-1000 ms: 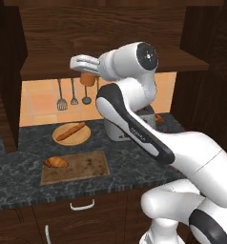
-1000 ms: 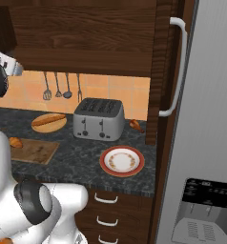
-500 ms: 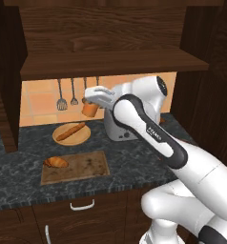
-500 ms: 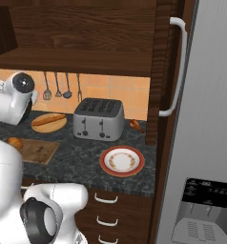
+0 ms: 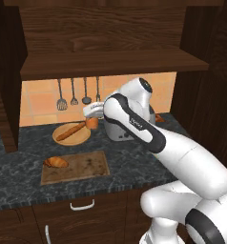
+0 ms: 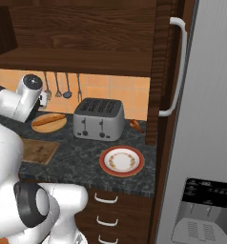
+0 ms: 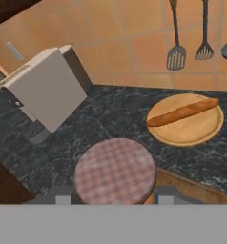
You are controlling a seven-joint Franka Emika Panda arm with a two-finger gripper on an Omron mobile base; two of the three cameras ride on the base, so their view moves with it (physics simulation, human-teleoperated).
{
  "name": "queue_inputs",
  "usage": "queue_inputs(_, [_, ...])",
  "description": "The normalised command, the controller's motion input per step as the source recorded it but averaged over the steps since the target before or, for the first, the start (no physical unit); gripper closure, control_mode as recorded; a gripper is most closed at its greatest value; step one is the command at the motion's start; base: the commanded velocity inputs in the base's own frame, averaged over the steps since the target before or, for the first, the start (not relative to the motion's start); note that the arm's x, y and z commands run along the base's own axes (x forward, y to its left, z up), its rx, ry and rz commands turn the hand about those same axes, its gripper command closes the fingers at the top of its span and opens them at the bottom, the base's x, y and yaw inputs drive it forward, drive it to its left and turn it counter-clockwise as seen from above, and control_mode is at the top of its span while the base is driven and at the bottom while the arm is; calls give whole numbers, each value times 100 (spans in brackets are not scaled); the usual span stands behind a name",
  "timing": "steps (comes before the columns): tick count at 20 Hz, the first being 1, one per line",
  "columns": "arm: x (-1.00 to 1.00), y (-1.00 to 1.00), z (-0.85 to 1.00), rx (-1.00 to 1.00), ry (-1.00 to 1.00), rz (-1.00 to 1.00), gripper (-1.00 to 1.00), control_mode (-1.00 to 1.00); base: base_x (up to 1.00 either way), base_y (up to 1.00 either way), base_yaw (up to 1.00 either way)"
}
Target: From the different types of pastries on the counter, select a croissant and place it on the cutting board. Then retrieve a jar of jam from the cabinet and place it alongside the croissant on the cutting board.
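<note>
Orange jar of jam [image 5: 91, 123] clamped in tool [image 5: 90, 114], croissant [image 5: 56, 162] on cutting board [image 5: 82, 167]

Rendered, evenly lit, low in detail; brightest on the orange tiled backsplash [image 5: 44, 102] under the cabinet [image 5: 110, 45], whose wood stays dim and dark. Soft, faint shadows only on the counter [image 5: 20, 178]; no glare, slight sheen on the white arm. Mild softness and coarse texture in the hand view, no edge distortion.
</note>
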Motion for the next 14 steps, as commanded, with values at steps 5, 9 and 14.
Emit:
queue_inputs(5, [42, 1, -70, -10, 4, 9, 100, -100, 0, 0, 0])
queue_inputs(9, [36, 0, -76, 0, 1, 4, 100, -100, 0, 0, 0])
queue_inputs(14, [16, 15, -61, 0, 0, 5, 100, -100, 0, 0, 0])
